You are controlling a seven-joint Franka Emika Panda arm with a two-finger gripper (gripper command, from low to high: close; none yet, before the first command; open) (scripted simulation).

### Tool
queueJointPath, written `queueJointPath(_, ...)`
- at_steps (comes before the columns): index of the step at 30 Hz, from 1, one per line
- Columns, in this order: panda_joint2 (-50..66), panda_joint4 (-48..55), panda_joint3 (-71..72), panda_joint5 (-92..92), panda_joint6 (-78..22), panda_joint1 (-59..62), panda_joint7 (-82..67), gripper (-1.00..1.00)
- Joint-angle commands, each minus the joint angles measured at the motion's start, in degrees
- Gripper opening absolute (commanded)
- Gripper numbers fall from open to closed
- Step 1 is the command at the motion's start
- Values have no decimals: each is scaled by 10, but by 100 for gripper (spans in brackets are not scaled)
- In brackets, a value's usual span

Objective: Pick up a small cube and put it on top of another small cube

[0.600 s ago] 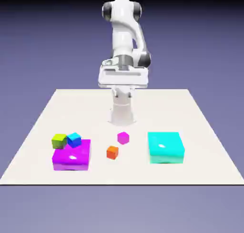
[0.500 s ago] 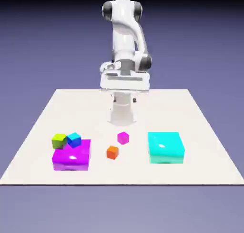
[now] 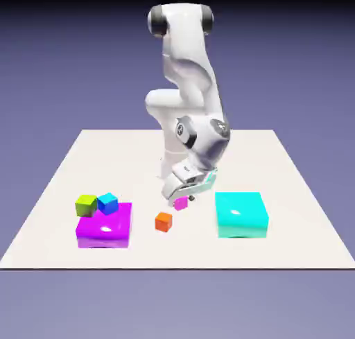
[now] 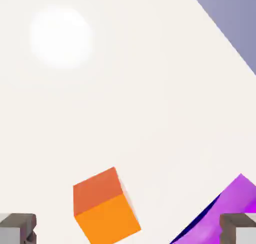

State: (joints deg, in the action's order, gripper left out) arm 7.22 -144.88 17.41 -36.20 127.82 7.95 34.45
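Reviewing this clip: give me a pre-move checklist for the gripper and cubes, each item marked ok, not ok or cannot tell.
- Gripper open: ok, fingertips wide apart.
- Nothing held: ok, no cube shows between the fingertips.
- Orange cube in the hand view: ok.
- Magenta cube in the hand view: not ok, only the exterior view shows it.
- Which cube is to be picked: cannot tell, the task names no colour.
- One small cube stacked on another: not ok.

On the pale table, the purple block lies to the exterior view's left of the orange cube. The cyan block lies to the orange cube's right.
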Motion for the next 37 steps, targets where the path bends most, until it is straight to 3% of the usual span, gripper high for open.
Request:
queueJointPath(1,21,8,9,-19,-24,5,-4,0)
queueJointPath(7,141,57,61,-128,-163,31,-28,0)
queueJointPath(12,210,49,13,-213,-108,42,24,0)
queueJointPath(13,210,49,13,-213,-108,42,24,-100)
queueJointPath(18,129,46,60,-115,-163,22,-28,-100)
queueJointPath(28,-71,-126,40,98,-162,-127,-24,-100)
queueJointPath(34,11,-160,-6,-2,-69,-109,43,-100)
queueJointPath(35,11,-160,-6,-2,-69,-109,43,100)
queueJointPath(37,-10,-152,5,23,-92,-113,27,100)
